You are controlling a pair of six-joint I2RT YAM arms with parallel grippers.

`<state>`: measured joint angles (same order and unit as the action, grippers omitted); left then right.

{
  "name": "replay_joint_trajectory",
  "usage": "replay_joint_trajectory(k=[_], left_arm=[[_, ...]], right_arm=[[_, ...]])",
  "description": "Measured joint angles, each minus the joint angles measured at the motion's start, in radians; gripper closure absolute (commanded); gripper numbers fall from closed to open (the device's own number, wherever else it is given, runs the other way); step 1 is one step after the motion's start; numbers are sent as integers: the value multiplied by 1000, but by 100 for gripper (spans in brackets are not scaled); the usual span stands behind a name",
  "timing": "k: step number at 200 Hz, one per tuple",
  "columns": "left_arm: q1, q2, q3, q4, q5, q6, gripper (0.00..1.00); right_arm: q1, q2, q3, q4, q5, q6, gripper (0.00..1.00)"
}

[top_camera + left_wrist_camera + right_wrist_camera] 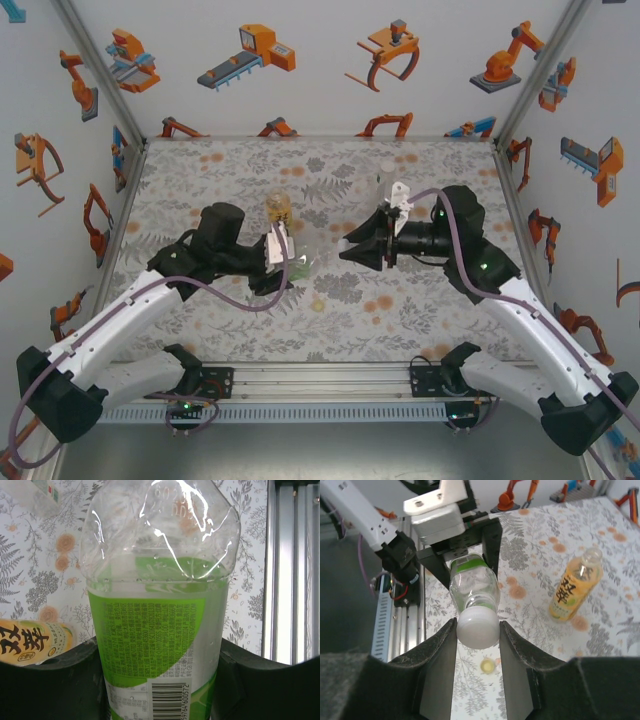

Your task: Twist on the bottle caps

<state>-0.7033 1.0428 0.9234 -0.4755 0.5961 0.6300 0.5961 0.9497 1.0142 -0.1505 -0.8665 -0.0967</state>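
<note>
Where the top view gives only dark gripper bodies meeting over mid-table, the wrist views supply the detail listed here.

1. Yellow cap (487, 666). Small, round, pale. It lies loose on the floral table (420, 320), nearest the arm bases and apart from both grippers. The right wrist view places it below the held bottle. From above it is a faint dot.

2. Slim bottle (155, 630). Colourless plastic with a green label, fine print and a barcode, and small bubbles along a liquid line. It is held clear of the table and tilted. The left gripper (159, 690) has its fingers clamped on the labelled body. The label text is legible in the left wrist view alone. The right wrist view shows the neck end pointing at that camera.

3. White cap (477, 627). Round, matt, whitish, seated on the slim bottle's neck. The right gripper (477, 636) has its fingers closed against the cap's two sides. This contact is plain from the right wrist and too small to judge from above.

4. Amber bottle (575, 587). Amber liquid, yellow label with dark characters, open-mouthed. It stands upright on the table just beyond the left gripper. Its label edge shows at the lower left of the left wrist view.
</note>
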Motion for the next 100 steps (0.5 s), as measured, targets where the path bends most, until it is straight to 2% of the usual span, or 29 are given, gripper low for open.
replay_joint_trajectory(k=[60,100], left_arm=[[-23,0,0,-29,-2,44,100],[-26,-1,0,-38,-1,58,100]], right_arm=[[0,22,-2,-56,-114,-302,87],[6,53,-2,-105,-137,-415,87]])
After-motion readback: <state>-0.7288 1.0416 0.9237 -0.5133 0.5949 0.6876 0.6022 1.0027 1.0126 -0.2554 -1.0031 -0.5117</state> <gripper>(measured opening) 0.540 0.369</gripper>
